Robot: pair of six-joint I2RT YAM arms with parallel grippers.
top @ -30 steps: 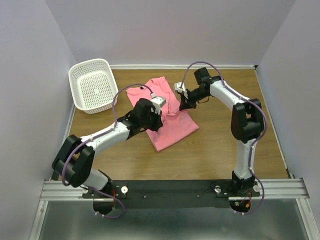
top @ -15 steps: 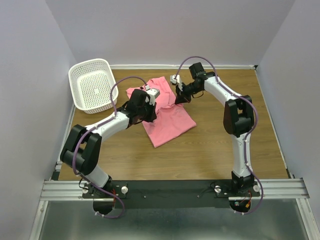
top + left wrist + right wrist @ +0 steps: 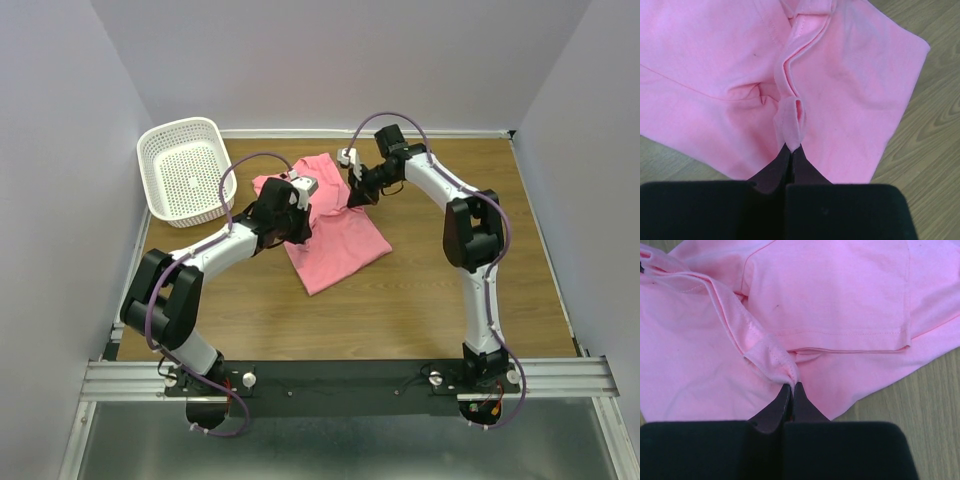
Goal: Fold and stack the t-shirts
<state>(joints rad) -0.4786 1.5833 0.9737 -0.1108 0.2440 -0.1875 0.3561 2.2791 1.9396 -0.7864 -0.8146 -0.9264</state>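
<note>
1. Two closed hands are what you have on one pink t-shirt point(image 3: 340, 240). It lies rumpled and partly doubled over on the far middle of the wooden desk point(image 3: 450, 290).
2. Plain pale walls point(image 3: 330, 60) stand on the left, far and right sides of the desk. A metal rail point(image 3: 340, 377) carrying both arm bases runs along the near edge.
3. A white perforated basket point(image 3: 183, 172) sits in the far left corner, tilted against the left wall. It is near the shirt's left edge but apart from it.
4. Your left hand point(image 3: 791, 150) has its fingers pressed together on a small raised fold of pink cloth. A stitched ridge runs away from that pinch.
5. Your right hand point(image 3: 791, 387) is likewise clamped on a bunched bit of hemmed edge at the shirt's far right side.
6. From above, the left arm point(image 3: 225, 248) and its wrist lie across the shirt's left part and hide it there. The right arm point(image 3: 440, 190) reaches in from the right and covers the far right edge. A purple cable point(image 3: 232, 180) loops over the gap between basket and shirt.
7. Compared with a second ago, both hands sit farther from you, the left one also more to the left. The shirt has shifted slightly toward the far side with them. The left elbow has moved slightly rightward and the right elbow has pulled in. Over the last half second almost nothing has changed, and the basket has kept its place.
</note>
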